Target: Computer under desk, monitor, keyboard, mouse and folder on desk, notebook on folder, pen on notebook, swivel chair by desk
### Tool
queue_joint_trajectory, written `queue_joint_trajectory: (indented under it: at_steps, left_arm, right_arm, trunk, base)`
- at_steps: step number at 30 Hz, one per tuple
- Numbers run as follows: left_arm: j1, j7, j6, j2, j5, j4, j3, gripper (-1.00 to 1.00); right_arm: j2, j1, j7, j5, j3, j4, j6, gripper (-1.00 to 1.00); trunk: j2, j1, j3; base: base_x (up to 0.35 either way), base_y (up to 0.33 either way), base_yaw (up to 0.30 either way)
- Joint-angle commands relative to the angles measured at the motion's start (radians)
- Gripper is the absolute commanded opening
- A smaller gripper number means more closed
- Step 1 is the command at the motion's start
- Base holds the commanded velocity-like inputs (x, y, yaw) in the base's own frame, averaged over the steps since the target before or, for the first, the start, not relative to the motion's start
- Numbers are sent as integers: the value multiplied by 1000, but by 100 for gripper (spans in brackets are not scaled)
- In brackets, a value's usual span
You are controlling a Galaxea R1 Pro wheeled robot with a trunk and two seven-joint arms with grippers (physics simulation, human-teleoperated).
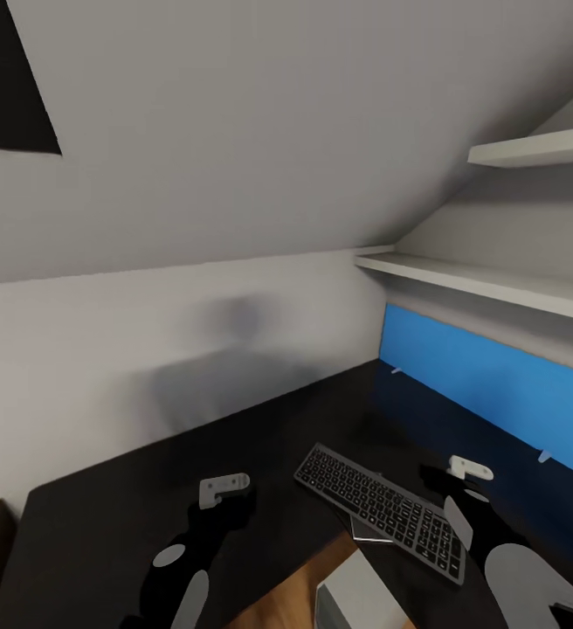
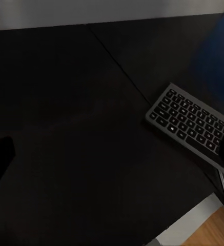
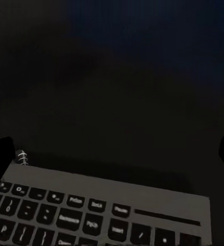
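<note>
The slim dark-grey keyboard (image 1: 378, 511) lies at an angle on the black desk (image 1: 260, 437), near its front edge. A thin dark item with a pale edge (image 1: 369, 533) pokes out from under the keyboard; a small wire coil (image 3: 22, 156) shows at the keyboard's (image 3: 101, 210) far edge. My right gripper (image 1: 461, 482) hovers over the keyboard's right end, open (image 3: 112, 154), with nothing between its fingers. My left gripper (image 1: 230, 500) hangs open (image 2: 112, 154) over bare desk to the left of the keyboard (image 2: 191, 125). The light-grey computer (image 1: 356, 594) top shows below the desk's front edge.
A bright blue panel (image 1: 496, 393) runs along the desk's right back edge, with two white shelves (image 1: 487, 284) above it. A sloped grey wall (image 1: 234, 175) rises behind the desk. Light-wood floor (image 1: 286, 603) shows beside the computer (image 2: 194, 220).
</note>
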Motion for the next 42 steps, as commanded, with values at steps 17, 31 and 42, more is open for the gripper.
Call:
queue_joint_trajectory:
  at_steps: [17, 31, 42]
  left_arm:
    - [-1, 9, 3, 0, 11, -1, -1, 100]
    - [-1, 9, 5, -1, 13, -18, -1, 100]
    - [-1, 11, 5, -4, 14, -29, -1, 100]
  right_arm:
    - [1, -1, 12, -4, -1, 0, 4, 100]
    - [1, -1, 34, -4, -1, 0, 4, 100]
    - [1, -1, 34, -6, -1, 3, 9, 100]
  trunk:
    - [-2, 1, -2]
    - [-9, 5, -5]
    - [-86, 47, -40]
  base:
    - [206, -91, 0]
    - [2, -2, 0]
    - [0, 0, 0]
